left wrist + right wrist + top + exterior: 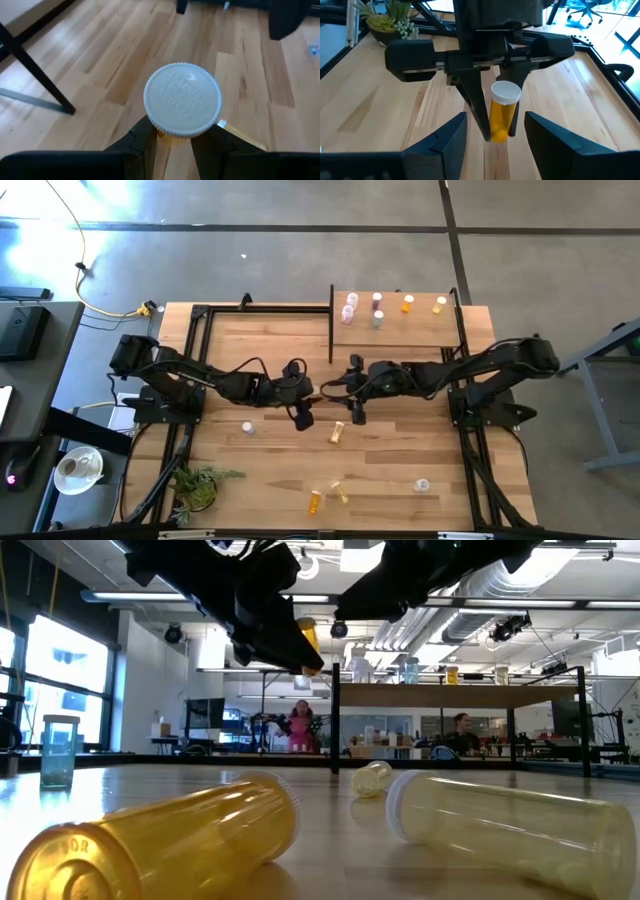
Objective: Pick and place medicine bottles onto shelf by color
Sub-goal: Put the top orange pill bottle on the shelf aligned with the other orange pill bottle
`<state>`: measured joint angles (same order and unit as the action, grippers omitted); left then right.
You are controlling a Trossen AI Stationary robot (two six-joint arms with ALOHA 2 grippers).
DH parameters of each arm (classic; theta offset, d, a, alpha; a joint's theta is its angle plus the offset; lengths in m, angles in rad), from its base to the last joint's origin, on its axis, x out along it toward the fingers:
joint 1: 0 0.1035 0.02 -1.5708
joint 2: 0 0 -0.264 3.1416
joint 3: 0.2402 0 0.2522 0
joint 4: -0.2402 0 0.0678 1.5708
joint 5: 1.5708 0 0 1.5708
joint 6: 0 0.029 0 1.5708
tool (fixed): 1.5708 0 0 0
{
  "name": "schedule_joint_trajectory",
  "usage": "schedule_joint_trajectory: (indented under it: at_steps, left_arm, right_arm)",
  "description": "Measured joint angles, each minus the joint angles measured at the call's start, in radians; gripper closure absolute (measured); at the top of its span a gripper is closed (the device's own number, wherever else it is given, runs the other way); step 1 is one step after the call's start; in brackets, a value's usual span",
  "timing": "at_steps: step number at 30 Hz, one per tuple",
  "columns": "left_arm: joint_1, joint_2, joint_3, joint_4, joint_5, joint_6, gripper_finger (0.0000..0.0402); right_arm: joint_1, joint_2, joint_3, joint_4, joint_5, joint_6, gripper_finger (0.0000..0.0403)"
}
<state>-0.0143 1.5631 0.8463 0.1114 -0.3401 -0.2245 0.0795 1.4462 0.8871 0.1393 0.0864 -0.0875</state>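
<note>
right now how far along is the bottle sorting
Partway. Done: six bottles stand on the shelf. In hand: the left tool is shut on an orange bottle, held up off the table before the open right tool, perhaps for a handover. Left: five bottles on the table, including an orange one, two yellow ones and two more.
</note>
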Motion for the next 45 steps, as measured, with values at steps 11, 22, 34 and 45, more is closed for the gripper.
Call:
schedule_joint_trajectory:
  at_steps: [11,22,34,45]
  left_arm:
    - [0.000,0.000,0.034,0.025,0.021,0.048,0.0310]
    - [0.022,-0.001,0.157,-0.153,0.007,0.132,0.0310]
    - [0.022,-0.001,0.171,-0.118,0.007,0.183,0.0310]
    - [0.035,-0.001,0.171,-0.091,0.015,0.184,0.0310]
  right_arm:
    - [-0.002,0.008,0.000,0.111,0.000,-0.013,0.0212]
    - [-0.031,0.005,0.081,0.008,0.001,-0.029,0.0212]
    - [-0.056,0.008,0.088,-0.003,-0.068,-0.042,0.0212]
    - [-0.059,0.008,0.088,0.000,-0.069,-0.049,0.0245]
